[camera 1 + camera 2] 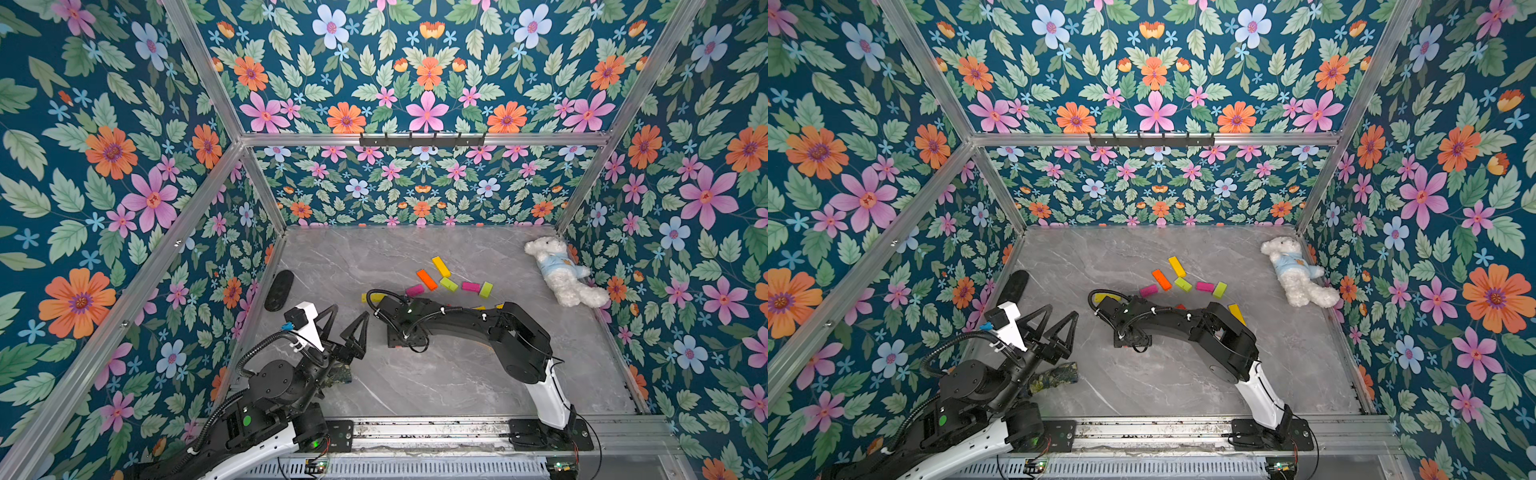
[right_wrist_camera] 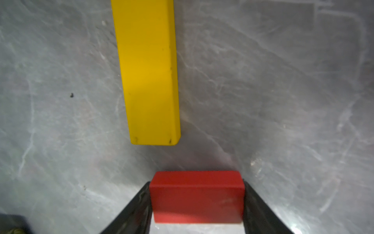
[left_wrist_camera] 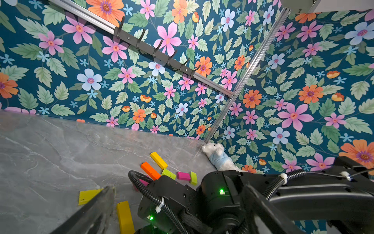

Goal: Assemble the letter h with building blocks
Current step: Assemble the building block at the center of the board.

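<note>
1. Building blocks [image 1: 427,279] lay scattered toward the back of the bench [image 1: 457,382], spare stock.
2. The left hand [image 1: 350,311] hung released, aside, clear of the work.
3. The right hand [image 2: 196,182] was clenched low over mid-bench.
4. A long yellow block [image 2: 148,71] lay flat, likely the stem.
5. The red block [image 2: 197,200], in that grasp, sat just off its end, apart.

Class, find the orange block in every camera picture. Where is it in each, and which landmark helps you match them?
Top view: orange block just below and right of the picture's centre, beside the yellow block.
Top view: orange block just below centre, beside the yellow block.
Left wrist: orange block beside the same yellow block.
Right wrist: not in it.
Shared landmark: white bear.
</note>
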